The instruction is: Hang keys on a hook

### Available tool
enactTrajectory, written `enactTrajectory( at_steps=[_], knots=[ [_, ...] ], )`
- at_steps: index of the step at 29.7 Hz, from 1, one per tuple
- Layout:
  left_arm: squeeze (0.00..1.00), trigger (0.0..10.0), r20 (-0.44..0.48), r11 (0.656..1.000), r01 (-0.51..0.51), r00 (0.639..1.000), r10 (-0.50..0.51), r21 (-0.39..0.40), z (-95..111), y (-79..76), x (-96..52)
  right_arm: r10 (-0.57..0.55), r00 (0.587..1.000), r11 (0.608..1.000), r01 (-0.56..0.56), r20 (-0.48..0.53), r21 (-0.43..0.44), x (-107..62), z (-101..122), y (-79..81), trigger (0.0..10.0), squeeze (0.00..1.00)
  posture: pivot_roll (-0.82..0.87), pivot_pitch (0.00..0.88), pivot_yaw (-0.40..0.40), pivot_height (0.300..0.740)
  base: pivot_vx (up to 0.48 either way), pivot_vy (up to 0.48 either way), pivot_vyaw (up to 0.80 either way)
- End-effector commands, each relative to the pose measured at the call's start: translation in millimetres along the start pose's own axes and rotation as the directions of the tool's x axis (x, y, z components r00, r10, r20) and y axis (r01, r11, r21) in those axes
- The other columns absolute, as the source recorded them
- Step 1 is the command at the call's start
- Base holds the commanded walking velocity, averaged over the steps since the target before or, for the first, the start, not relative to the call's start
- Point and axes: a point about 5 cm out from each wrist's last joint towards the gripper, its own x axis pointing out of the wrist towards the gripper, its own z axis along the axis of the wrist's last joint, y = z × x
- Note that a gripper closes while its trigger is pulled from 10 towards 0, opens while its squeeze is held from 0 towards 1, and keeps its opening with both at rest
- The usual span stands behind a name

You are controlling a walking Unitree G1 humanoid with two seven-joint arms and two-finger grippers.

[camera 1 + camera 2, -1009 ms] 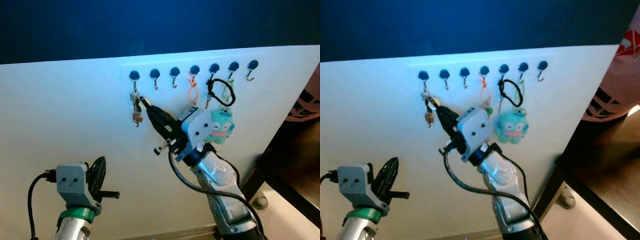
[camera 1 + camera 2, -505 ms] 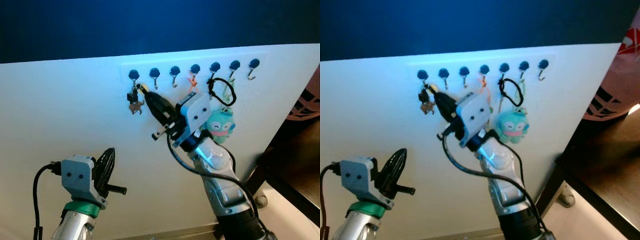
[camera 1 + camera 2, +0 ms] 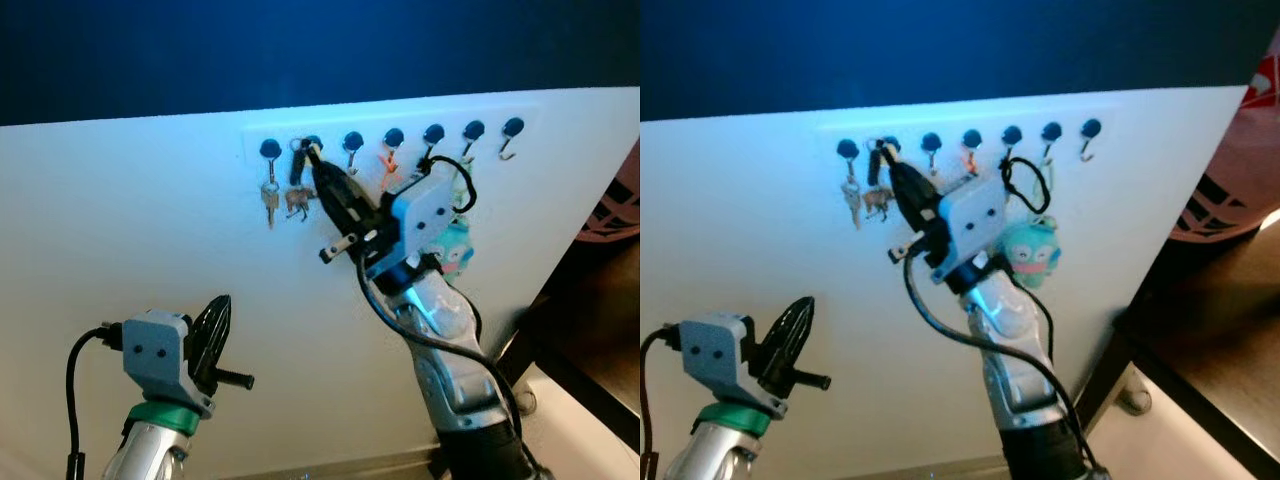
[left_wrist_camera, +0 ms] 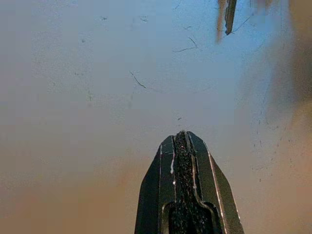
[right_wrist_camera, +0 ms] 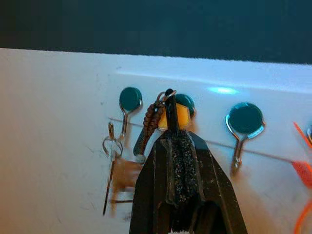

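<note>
A: What has changed since the earlier frames, nearest thing first?

B: The left gripper (image 3: 218, 318) sits low and close to the camera much as it did half a second ago, its black fingers pressed together and pointing at the bare white panel (image 3: 130, 220). The right gripper (image 3: 312, 160) has climbed: a second ago its tip was beside the first dark round-headed hook (image 3: 269, 150), and now it is up at the second hook (image 5: 184, 102) of the row.

A: And the keys?

B: The brown cord loop with a yellow tag and a small brown charm (image 3: 297, 199) has left the first hook. The right gripper's fingers are pinching it at the top, right against the second hook. One silver key on a ring (image 3: 270, 200) hangs from the first hook.

A: What is hard to make out?

B: Whether the loop is over the hook's wire: the fingertips cover that spot in the right wrist view, and the charm is blurred there. Farther along the row, the orange cord (image 3: 388, 166) and the teal plush toy (image 3: 1032, 252) on a pale green strap are partly hidden behind the right wrist.
</note>
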Motion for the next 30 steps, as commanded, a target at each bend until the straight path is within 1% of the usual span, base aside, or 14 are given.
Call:
enactTrajectory(
  at_steps=[1,6,13,15,17,18,19,20,21,22,23,25,26,30],
  knots=[
    [0.0,10.0,-0.012,1.0,0.003,1.0,-0.003,0.0,-2.0,1.1,-3.3,0.0,1.0,1.0,0.0,-0.009,0.004,-3.2,-1.0,2.9,10.0,0.0,-0.13,0.081,0.115,0.74,0.0,0.0,0.0],
    [0.0,10.0,-0.019,1.0,0.007,1.0,-0.006,0.006,-3.3,0.8,-4.3,-0.012,0.999,1.0,0.012,-0.038,0.013,-11.7,-4.9,4.8,10.0,0.0,-0.13,0.081,0.115,0.74,0.0,0.0,0.0],
    [0.0,10.0,-0.021,1.0,0.008,1.0,-0.008,0.009,-4.0,0.3,-4.5,-0.027,0.998,1.0,0.028,-0.065,0.015,-18.1,-9.8,6.2,10.0,0.0,-0.13,0.081,0.115,0.74,0.0,0.0,0.0],
    [0.0,10.0,-0.023,1.0,0.01,1.0,-0.01,0.01,-4.4,0.1,-4.5,-0.042,0.995,0.999,0.043,-0.091,0.013,-22.5,-14.5,6.2,10.0,0.0,-0.13,0.081,0.115,0.74,0.0,0.0,0.0],
    [0.0,10.0,-0.023,1.0,0.01,1.0,-0.01,0.01,-4.4,0.1,-4.5,-0.042,0.995,0.999,0.043,-0.091,0.013,-22.5,-14.5,6.2,10.0,0.0,-0.13,0.081,0.115,0.74,0.0,0.0,0.0],
    [0.0,10.0,-0.025,1.0,0.011,1.0,-0.01,0.011,-5.0,0.0,-4.7,-0.043,0.992,0.999,0.045,-0.118,0.013,-25.1,-19.0,6.6,10.0,0.0,-0.13,0.081,0.115,0.74,0.0,0.0,0.0],
    [0.0,10.0,-0.029,1.0,0.012,1.0,-0.012,0.013,-5.7,-0.1,-5.0,-0.032,0.988,0.999,0.034,-0.148,0.012,-28.4,-24.1,8.6,10.0,0.0,-0.13,0.081,0.115,0.74,0.0,0.0,0.0],
    [0.0,10.0,-0.029,1.0,0.012,1.0,-0.012,0.013,-5.7,-0.1,-5.0,-0.032,0.988,0.999,0.034,-0.148,0.012,-28.4,-24.1,8.6,10.0,0.0,-0.13,0.081,0.115,0.74,0.0,0.0,0.0],
    [0.0,10.0,-0.031,1.0,0.013,0.999,-0.013,0.015,-6.1,-0.2,-5.2,-0.016,0.983,1.0,0.019,-0.18,0.012,-31.9,-29.5,11.3,10.0,0.0,-0.13,0.081,0.115,0.74,0.0,0.0,0.0],
    [0.0,10.0,-0.031,1.0,0.013,0.999,-0.013,0.015,-6.1,-0.2,-5.2,-0.016,0.983,1.0,0.019,-0.18,0.012,-31.9,-29.5,11.3,10.0,0.0,-0.13,0.081,0.115,0.74,0.0,0.0,0.0],
    [0.0,10.0,-0.033,1.0,0.014,0.999,-0.013,0.016,-6.4,-0.2,-5.3,-0.002,0.979,1.0,0.005,-0.206,0.016,-35.3,-34.1,14.0,10.0,0.0,-0.13,0.081,0.115,0.74,0.0,0.0,0.0],
    [0.0,10.0,-0.033,1.0,0.014,0.999,-0.013,0.016,-6.4,-0.2,-5.3,-0.002,0.979,1.0,0.005,-0.206,0.016,-35.3,-34.1,14.0,10.0,0.0,-0.13,0.081,0.115,0.74,0.0,0.0,0.0],
    [0.0,10.0,-0.035,1.0,0.015,0.999,-0.014,0.018,-6.5,-0.3,-5.4,0.013,0.973,1.0,-0.009,-0.233,0.018,-39.5,-38.5,17.6,10.0,0.0,-0.13,0.081,0.115,0.74,0.0,0.0,0.0],
    [0.0,10.0,-0.035,1.0,0.015,0.999,-0.014,0.018,-6.5,-0.3,-5.4,0.013,0.973,1.0,-0.009,-0.233,0.018,-39.5,-38.5,17.6,10.0,0.0,-0.13,0.081,0.115,0.74,0.0,0.0,0.0]
  ],
)
